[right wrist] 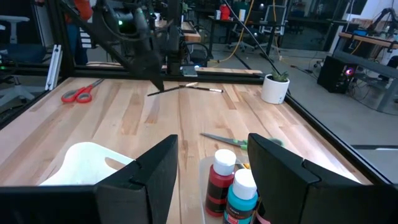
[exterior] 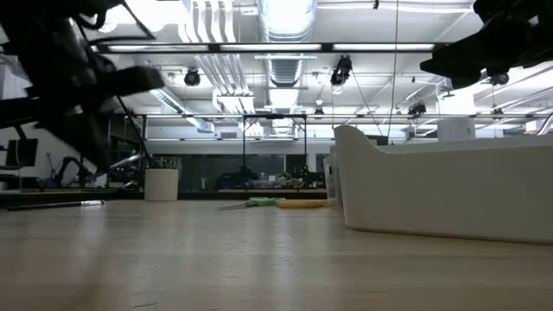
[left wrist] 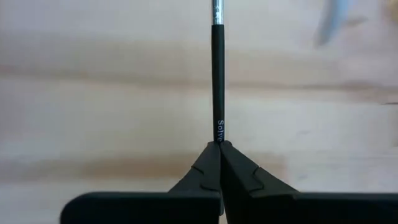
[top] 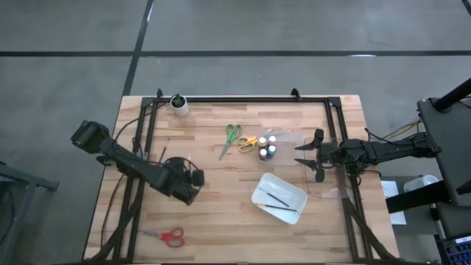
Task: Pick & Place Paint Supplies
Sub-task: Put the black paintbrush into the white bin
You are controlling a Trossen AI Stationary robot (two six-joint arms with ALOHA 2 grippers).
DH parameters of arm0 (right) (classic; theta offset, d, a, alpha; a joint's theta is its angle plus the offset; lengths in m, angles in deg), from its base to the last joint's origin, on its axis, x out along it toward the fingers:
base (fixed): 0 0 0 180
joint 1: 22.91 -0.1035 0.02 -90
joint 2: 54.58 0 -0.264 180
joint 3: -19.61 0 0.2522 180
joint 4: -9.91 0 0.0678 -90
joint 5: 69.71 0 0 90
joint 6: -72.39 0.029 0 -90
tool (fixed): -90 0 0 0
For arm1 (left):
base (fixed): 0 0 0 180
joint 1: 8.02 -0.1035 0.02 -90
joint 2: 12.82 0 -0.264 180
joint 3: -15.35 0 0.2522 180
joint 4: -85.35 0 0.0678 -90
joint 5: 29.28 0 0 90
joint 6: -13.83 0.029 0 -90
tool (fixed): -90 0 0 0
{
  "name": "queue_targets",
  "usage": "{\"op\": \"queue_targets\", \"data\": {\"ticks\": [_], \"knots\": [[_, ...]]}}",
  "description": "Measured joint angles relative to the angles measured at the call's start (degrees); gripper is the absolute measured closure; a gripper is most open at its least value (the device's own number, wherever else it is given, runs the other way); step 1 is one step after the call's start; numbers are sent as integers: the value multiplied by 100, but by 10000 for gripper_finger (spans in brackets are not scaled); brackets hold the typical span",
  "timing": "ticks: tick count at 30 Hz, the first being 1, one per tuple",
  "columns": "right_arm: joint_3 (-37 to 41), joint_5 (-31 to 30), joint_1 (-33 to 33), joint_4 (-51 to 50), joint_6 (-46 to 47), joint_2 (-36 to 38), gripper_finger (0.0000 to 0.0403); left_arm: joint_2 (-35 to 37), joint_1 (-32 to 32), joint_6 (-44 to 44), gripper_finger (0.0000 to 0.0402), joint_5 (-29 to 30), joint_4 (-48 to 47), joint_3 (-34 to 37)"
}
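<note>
The left tool [left wrist: 221, 146] is clenched on a thin dark brush [left wrist: 217, 81], pinching its handle end, with the rest of the brush reaching out ahead of the tips over the bare wood of the desk [top: 221, 213]. It sits well to the left of the white tray [top: 294, 197]. The right tool [top: 309, 156] hangs released, fingers apart, just right of the cluster of paint bottles [top: 267, 147], which stands just above the tray. Two more brushes [top: 278, 199] lie inside the tray. Green scissors [top: 231, 137] and yellow scissors [top: 248, 143] lie left of the bottles; red scissors [top: 169, 235] lie far to the tray's lower left. A white cup [top: 179, 104] stands at the desk's far edge.
</note>
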Motion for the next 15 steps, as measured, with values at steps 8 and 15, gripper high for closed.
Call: {"op": "queue_targets", "data": {"ticks": [8, 15], "knots": [[2, -1, -1, 0, 0, 0, 211, -6, 2, 1813, 401, 1737, 1073, -189], [2, -1, 0, 0, 0, 0, 211, -7, 4, 4823, 401, 2725, 2958, -189]]}}
